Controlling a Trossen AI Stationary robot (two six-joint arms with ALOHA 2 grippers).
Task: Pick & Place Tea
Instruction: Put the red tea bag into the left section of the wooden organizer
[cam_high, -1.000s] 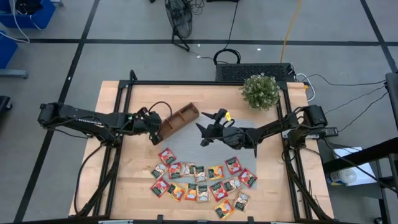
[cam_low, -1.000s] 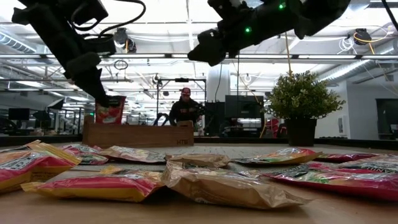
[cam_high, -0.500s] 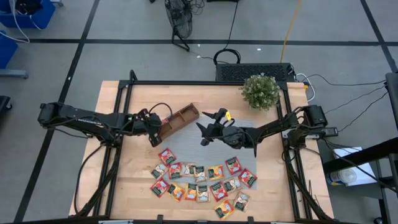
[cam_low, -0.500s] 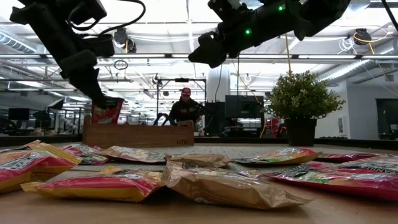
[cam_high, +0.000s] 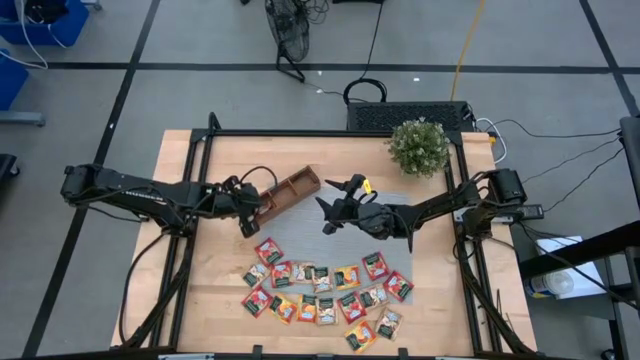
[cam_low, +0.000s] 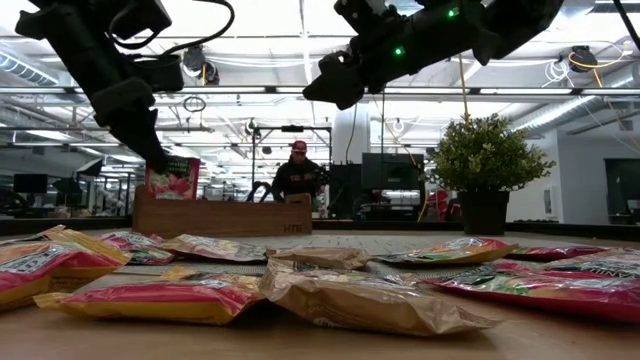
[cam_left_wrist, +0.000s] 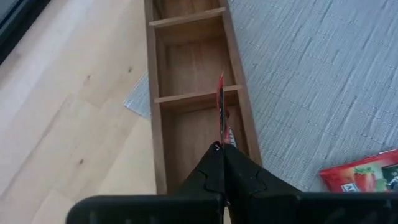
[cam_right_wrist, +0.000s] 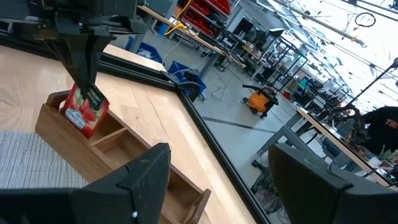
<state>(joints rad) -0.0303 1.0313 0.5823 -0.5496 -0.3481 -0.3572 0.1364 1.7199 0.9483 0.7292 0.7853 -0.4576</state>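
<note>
Red tea sachet (cam_right_wrist: 86, 109) is pinched in the shut left claw (cam_left_wrist: 222, 148); it should be lowered straight into the wooden tray (cam_left_wrist: 186, 68) before being let go, while the right claw (cam_high: 329, 212) waits partly open

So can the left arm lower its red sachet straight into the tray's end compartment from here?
Probably yes: the left gripper holds the red sachet upright above the wooden tray, and that compartment looks empty.

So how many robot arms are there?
2. The left gripper holds a red tea bag over the tray; the right gripper hangs open above the mat, beside the tray.
</note>
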